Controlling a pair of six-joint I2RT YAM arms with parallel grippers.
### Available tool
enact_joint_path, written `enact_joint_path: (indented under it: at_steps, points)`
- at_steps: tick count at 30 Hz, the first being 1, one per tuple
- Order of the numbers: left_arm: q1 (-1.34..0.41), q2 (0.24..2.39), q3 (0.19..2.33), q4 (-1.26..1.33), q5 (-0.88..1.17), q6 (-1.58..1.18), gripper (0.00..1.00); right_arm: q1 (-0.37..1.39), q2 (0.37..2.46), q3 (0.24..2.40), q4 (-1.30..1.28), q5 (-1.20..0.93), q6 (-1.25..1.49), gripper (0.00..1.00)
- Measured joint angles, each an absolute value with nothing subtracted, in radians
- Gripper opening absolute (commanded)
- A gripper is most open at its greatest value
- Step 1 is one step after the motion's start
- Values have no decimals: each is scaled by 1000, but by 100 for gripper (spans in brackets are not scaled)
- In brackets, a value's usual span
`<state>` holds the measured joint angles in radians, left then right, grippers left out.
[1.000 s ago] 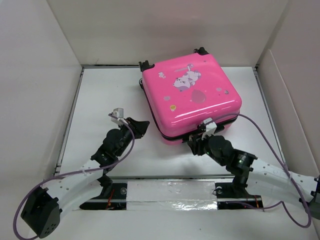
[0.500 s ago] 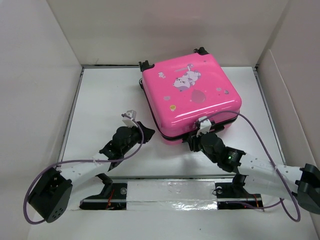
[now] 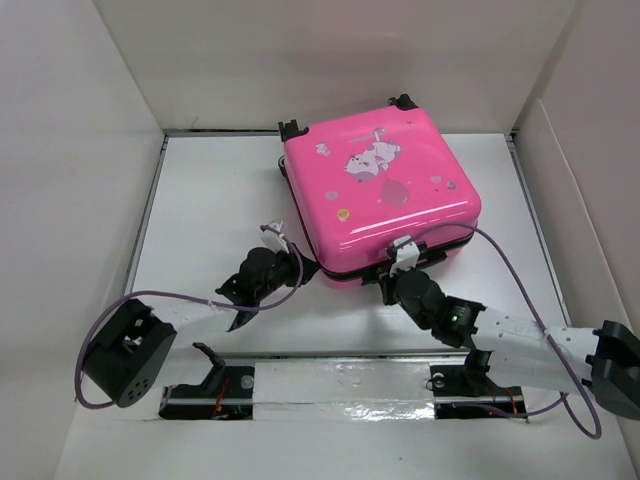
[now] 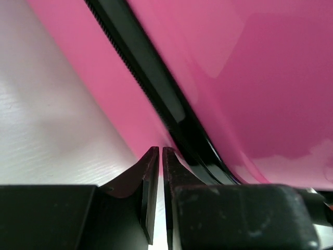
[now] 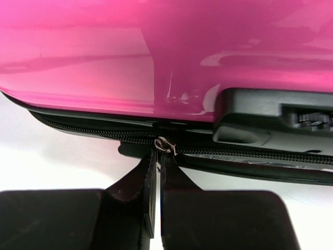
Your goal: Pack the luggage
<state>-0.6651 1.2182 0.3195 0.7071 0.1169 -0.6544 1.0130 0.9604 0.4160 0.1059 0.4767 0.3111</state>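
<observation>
Right pincer (image 5: 157,154) is pressed together on the little silver metal zipper pull (image 5: 165,145), with the tab going in between the finger tips (that's how the wrist view reads to me anyway). That pull sits on the near side of the small glossy hot-pink hard-shell suitcase (image 3: 380,190), which lies flat and closed with its white cartoon animal print facing up. It's in the middle-to-far part of the table and turned a bit diagonal. Its black wheels (image 3: 292,130) point toward the back wall. Just right of the pull there's a chunky black plastic lock housing (image 5: 270,125), with the black zipper band (image 4: 151,73) running round between the two pink shells.

Left pincer (image 4: 159,151) is squeezed together too, just a sliver between the fingers and nothing in them. Its tips are right at the suitcase's near-left corner by that band, and I can't tell if they actually touch. Everything sits on a flat white tabletop (image 3: 200,200), boxed in by plain white walls (image 3: 70,150).
</observation>
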Motion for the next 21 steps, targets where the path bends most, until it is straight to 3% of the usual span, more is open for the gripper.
enact_joint_path:
  at_steps: [12,17,21]
  points:
    - [-707,1327,396,614,-96,-616,5,1272,1221,607,-44,827,311,0]
    - [-715,1328,429,591,-142,-605,5,1300,1212,633,-117,823,344,0]
    - [-727,1325,453,610,-136,-606,5,1232,1067,563,-137,722,363,0]
